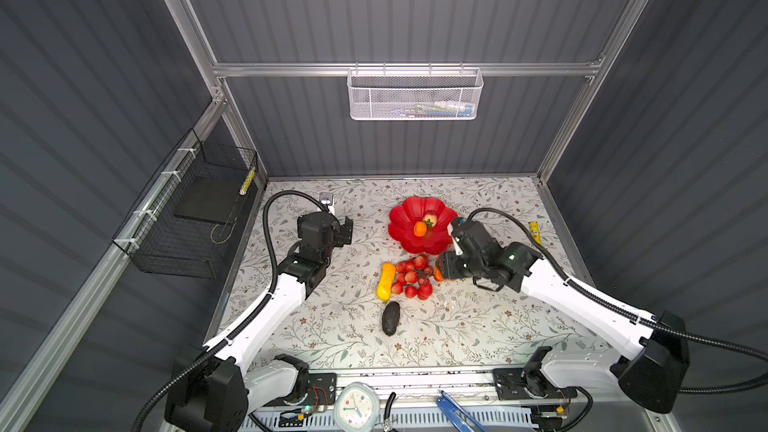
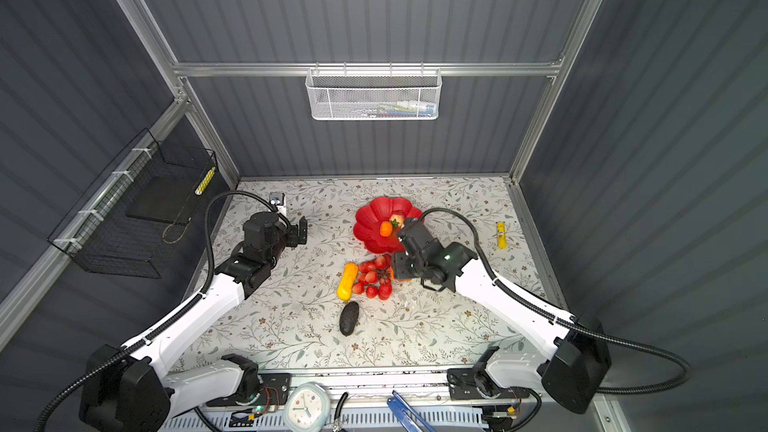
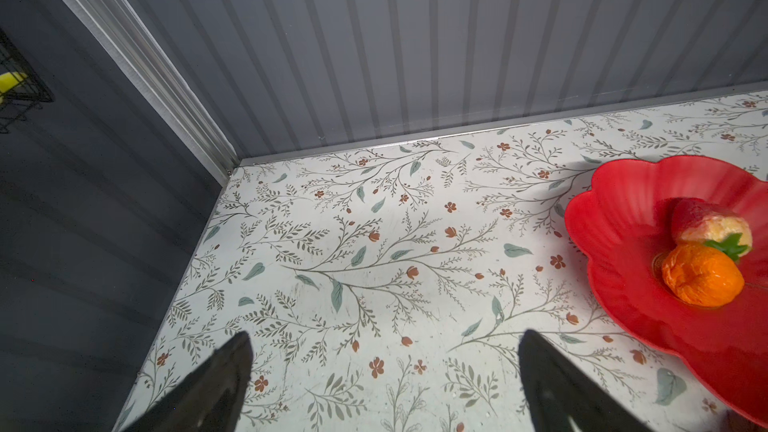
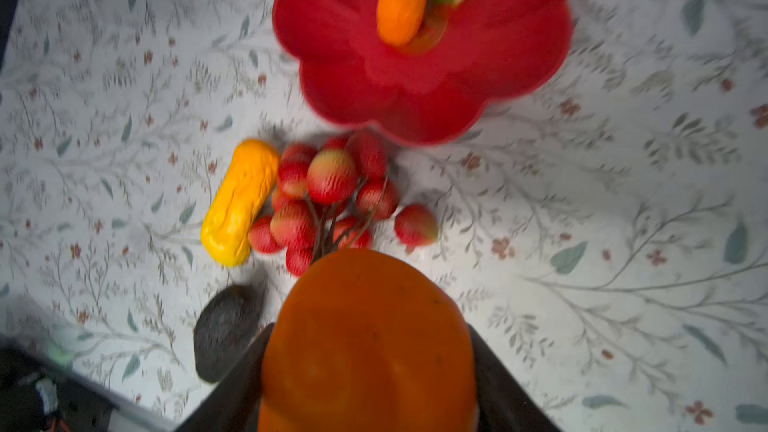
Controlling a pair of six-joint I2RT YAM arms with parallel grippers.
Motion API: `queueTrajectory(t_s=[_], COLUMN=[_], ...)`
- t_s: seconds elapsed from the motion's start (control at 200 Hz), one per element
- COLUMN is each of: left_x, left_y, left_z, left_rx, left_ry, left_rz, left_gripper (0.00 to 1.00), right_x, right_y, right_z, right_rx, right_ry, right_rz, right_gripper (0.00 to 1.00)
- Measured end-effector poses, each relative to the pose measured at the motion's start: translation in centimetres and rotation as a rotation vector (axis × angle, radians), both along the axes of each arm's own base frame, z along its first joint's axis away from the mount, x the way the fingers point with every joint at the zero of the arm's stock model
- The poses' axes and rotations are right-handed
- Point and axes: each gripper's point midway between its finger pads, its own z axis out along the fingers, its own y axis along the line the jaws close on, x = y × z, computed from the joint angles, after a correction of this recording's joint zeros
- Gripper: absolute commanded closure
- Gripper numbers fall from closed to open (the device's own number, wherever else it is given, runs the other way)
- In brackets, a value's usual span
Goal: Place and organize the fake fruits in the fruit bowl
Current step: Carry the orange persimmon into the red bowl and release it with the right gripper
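Note:
The red scalloped fruit bowl [image 1: 401,222] stands at the back middle of the table and holds a small orange [image 1: 420,228] and a pink-cream peach [image 1: 430,217]. Just in front of it lie the red grape bunch [image 1: 411,278], a yellow elongated fruit [image 1: 386,281] and, nearer, a dark avocado [image 1: 390,318]. My right gripper [image 4: 370,328] is shut on the larger orange fruit [image 4: 370,367], right beside the grapes and in front of the bowl; only a sliver of that fruit [image 1: 438,273] shows in a top view. My left gripper [image 3: 386,336] hangs open and empty over bare table left of the bowl [image 3: 615,218].
A small yellow tube [image 1: 535,232] lies at the right side of the table. A white mesh basket [image 1: 414,95] hangs on the back wall and a black wire basket [image 1: 187,209] on the left wall. A clock [image 1: 356,405] and tools lie along the front rail.

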Motion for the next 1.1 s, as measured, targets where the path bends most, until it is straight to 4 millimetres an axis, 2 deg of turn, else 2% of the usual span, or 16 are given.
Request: queueTrajectory(t_s=[0.085, 0.185, 0.295, 0.44, 0.63, 0.775, 0.946, 1.101], left_x=[0.0, -0.1, -0.2, -0.4, -1.2, -2.2, -4.5, -8.4], left_y=[-0.2, -0.4, -0.8, -1.2, -2.2, -3.4, -4.5, -7.1], left_z=[-0.1, -0.1, -0.2, -0.5, -0.5, 0.2, -1.3, -3.1], left_rx=[-0.002, -0.008, -0.017, -0.031, -0.067, -0.132, -0.212, -0.242], left_ry=[0.005, 0.008, 0.019, 0.047, 0.115, 0.186, 0.3, 0.397], left_rz=[-0.01, -0.024, -0.044, -0.062, -0.121, -0.169, -0.199, -0.261], left_gripper=[0.0, 0.0, 0.0, 0.01, 0.03, 0.07, 0.09, 0.09], right_x=[3.6, 7.5, 11.6, 15.0, 16.5, 16.9, 17.5, 17.8], right_y=[-0.9, -1.3, -1.5, -1.5, -1.1, -1.0, -1.2, -1.3], right_z=[0.9, 0.6, -1.1, -4.3, -8.9, -11.2, -12.0, -11.0], right_rx=[0.005, -0.015, -0.037, -0.067, -0.109, -0.116, -0.117, -0.108], right_ry=[-0.051, -0.069, -0.065, -0.017, 0.054, 0.094, 0.104, 0.083], right_rz=[-0.051, -0.082, -0.099, -0.098, -0.083, -0.079, -0.089, -0.092], right_gripper=[0.53, 0.53, 0.53, 0.53, 0.47, 0.4, 0.22, 0.05])
